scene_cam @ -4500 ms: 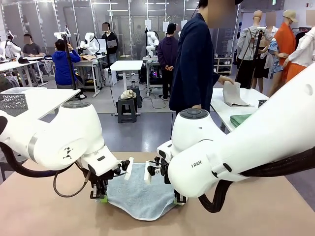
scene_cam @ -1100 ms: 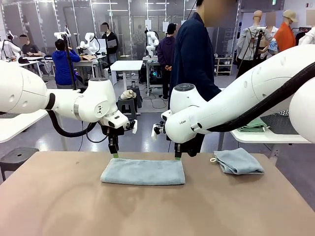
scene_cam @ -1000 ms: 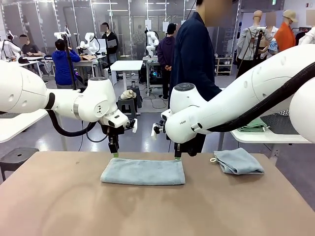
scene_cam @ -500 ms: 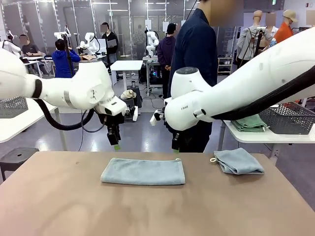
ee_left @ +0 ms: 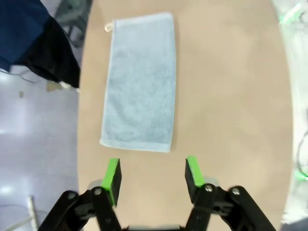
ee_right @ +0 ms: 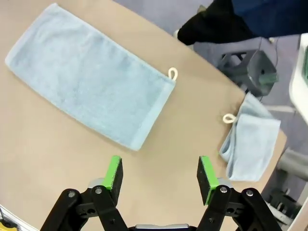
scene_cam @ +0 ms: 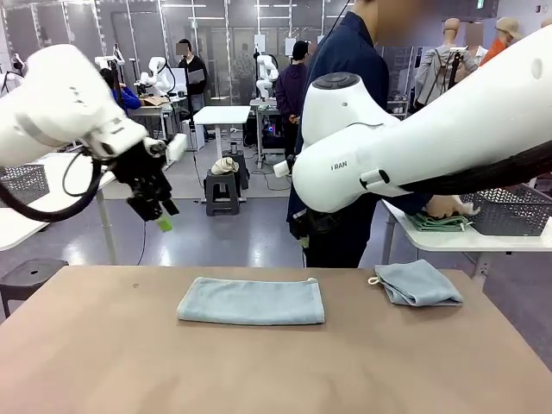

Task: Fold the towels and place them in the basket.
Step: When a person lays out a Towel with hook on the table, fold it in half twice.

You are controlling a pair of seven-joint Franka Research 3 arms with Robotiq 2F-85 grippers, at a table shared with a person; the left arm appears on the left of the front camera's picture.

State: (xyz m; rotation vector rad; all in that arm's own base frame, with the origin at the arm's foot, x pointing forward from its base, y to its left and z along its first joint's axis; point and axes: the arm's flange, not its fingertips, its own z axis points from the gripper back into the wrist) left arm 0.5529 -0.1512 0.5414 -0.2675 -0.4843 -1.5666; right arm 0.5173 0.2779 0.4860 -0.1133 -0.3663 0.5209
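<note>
One towel point(scene_cam: 250, 300) lies folded into a long strip at the table's middle; it also shows in the left wrist view point(ee_left: 139, 82) and the right wrist view point(ee_right: 91, 79), with its white loop at a far corner. A second towel point(scene_cam: 418, 283) lies bunched at the right point(ee_right: 250, 144). My left gripper point(scene_cam: 162, 222) hangs high to the left of the strip, open and empty point(ee_left: 153, 175). The right gripper point(ee_right: 160, 175) is open and empty above the table, near the strip's right end. The dark basket point(scene_cam: 509, 207) stands on a side table at the far right.
A person in dark blue stands at the table's far edge, one hand point(scene_cam: 444, 205) on folded green cloths point(scene_cam: 435, 222) beside the basket. A lighter mesh basket point(scene_cam: 21, 181) sits on a table at the far left. Bare tabletop point(scene_cam: 129, 362) surrounds the towels.
Both grippers have lifted off the folded towel's far edge. The left arm swung up and away to the left; the right arm rose. The towel stays flat.
</note>
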